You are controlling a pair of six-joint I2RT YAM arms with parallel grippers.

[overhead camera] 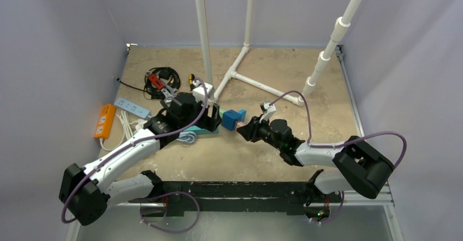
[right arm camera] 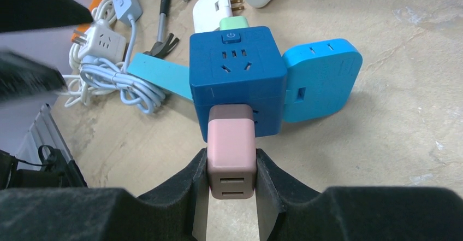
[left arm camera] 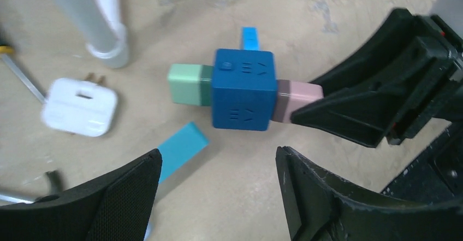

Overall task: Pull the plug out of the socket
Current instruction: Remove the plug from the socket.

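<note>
A dark blue cube socket [overhead camera: 233,119] is held up over mid-table; it also shows in the left wrist view [left arm camera: 243,90] and the right wrist view [right arm camera: 237,82]. A pink plug [right arm camera: 232,156] sits in its near face, also seen in the left wrist view [left arm camera: 297,96]. My right gripper [right arm camera: 232,167] is shut on the pink plug, one finger on each side; in the top view it [overhead camera: 247,127] is just right of the cube. A green plug [left arm camera: 188,85] sits in the opposite face and a light blue adapter [right arm camera: 322,80] in a side face. My left gripper [left arm camera: 218,192] is open and empty, just left of the cube [overhead camera: 214,116].
White PVC pipe frame [overhead camera: 235,77] stands behind the cube. An orange power strip [overhead camera: 105,121], a pale blue power strip [overhead camera: 132,107], a coiled white cord [right arm camera: 109,71], tools and cables [overhead camera: 161,82] lie at left. A white charger [left arm camera: 80,108] and a teal strip [left arm camera: 180,151] lie near the cube.
</note>
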